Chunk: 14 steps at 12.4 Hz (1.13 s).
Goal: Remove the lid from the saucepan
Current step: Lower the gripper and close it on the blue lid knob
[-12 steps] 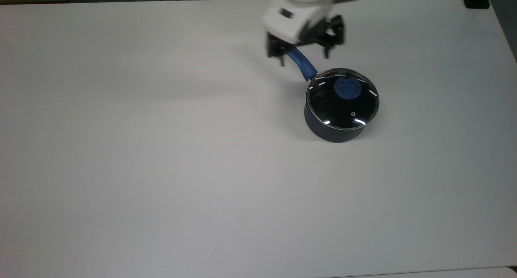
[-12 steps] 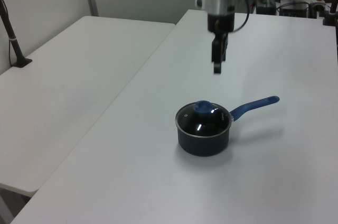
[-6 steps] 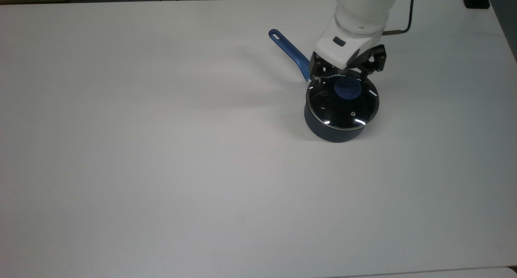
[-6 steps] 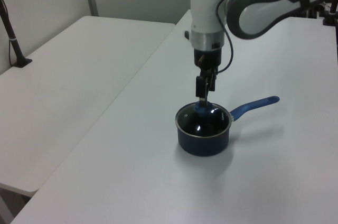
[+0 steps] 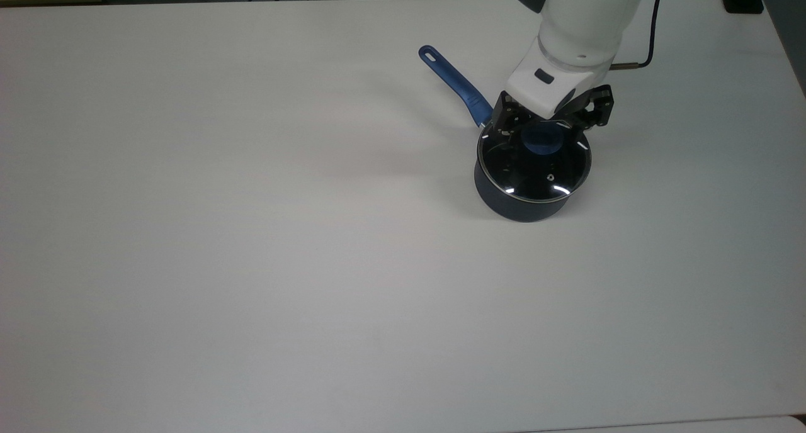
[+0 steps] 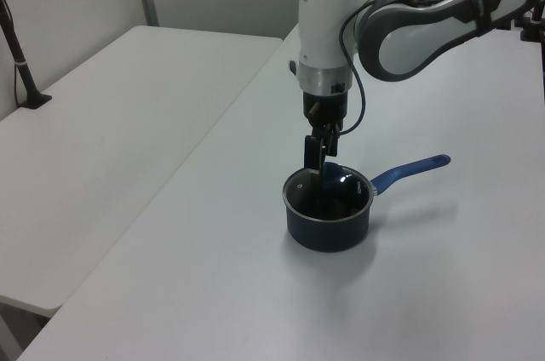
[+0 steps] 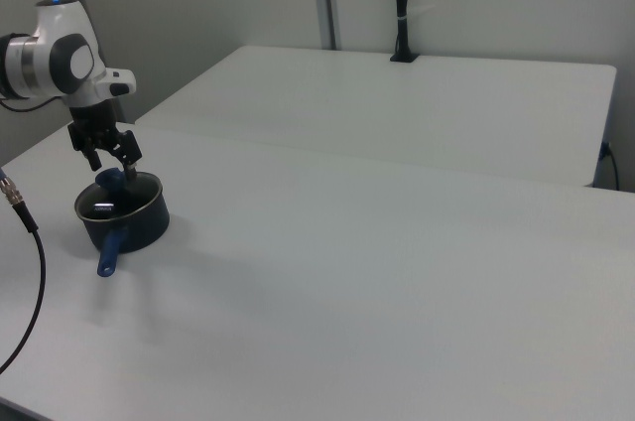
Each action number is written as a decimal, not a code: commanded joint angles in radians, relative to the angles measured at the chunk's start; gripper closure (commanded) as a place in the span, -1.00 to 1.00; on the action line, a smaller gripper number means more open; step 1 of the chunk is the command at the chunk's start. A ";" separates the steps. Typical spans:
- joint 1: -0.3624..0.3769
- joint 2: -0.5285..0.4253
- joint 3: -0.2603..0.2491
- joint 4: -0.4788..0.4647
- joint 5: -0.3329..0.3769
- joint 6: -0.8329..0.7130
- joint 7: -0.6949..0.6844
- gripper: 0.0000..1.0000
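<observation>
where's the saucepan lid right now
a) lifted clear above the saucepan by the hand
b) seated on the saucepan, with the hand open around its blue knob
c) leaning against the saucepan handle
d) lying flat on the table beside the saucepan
b: the lid sits level on the saucepan, with the hand open, its fingers either side of the blue knob.

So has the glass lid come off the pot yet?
No, in the top view the lid sits flat on the saucepan.

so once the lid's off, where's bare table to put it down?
Nearly all of the table is bare: everything on the top view's left of the saucepan and below it. Crowded only around the pan: handle up-left, tool over the lid.
</observation>
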 commanded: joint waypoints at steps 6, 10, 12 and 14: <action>0.028 0.018 -0.012 0.018 -0.043 -0.003 0.022 -0.64; 0.029 0.016 -0.012 0.018 -0.051 -0.005 0.021 -0.46; 0.032 0.016 -0.012 0.018 -0.051 -0.008 0.019 -0.31; 0.043 0.012 -0.012 0.018 -0.051 -0.009 0.019 -0.20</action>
